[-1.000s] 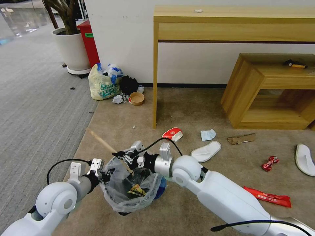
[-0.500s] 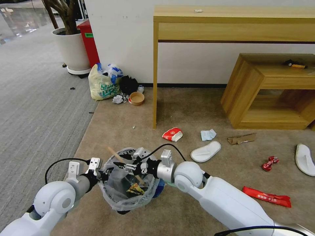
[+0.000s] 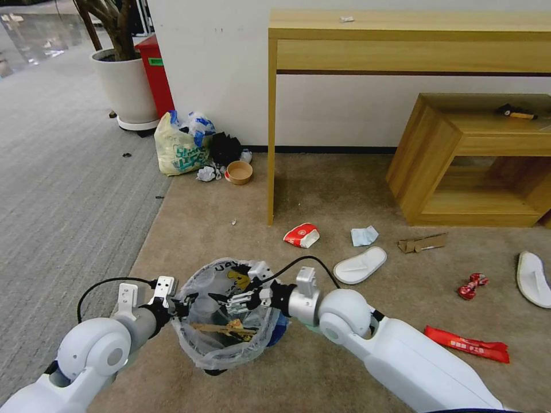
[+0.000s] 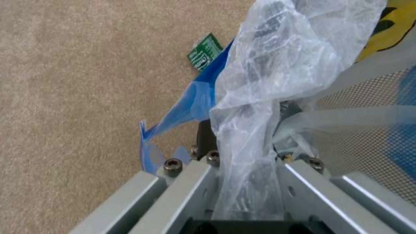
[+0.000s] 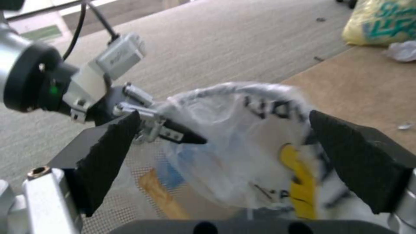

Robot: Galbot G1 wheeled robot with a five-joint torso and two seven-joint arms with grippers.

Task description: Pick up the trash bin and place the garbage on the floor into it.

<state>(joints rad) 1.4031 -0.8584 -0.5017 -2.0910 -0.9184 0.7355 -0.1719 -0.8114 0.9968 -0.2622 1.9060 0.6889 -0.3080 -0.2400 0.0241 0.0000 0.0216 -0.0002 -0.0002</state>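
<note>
My left gripper is shut on the rim and clear bag of the trash bin, holding it just above the floor; the bag is pinched between its fingers. My right gripper hovers open over the bin mouth, its black pads wide apart around nothing. A wooden stick lies inside the bin. Garbage on the carpet: a red-white wrapper, a pale blue scrap, white slippers, a cardboard scrap, and red wrappers.
A tall wooden desk leg and a low wooden cabinet stand behind the litter. By the wall are a yellowish bag, a brown bowl and a white planter. Grey ribbed carpet lies to the left.
The right gripper lowered the wooden stick into the bin, opened and let it go. The stick now lies inside. The left gripper still holds the bin.
</note>
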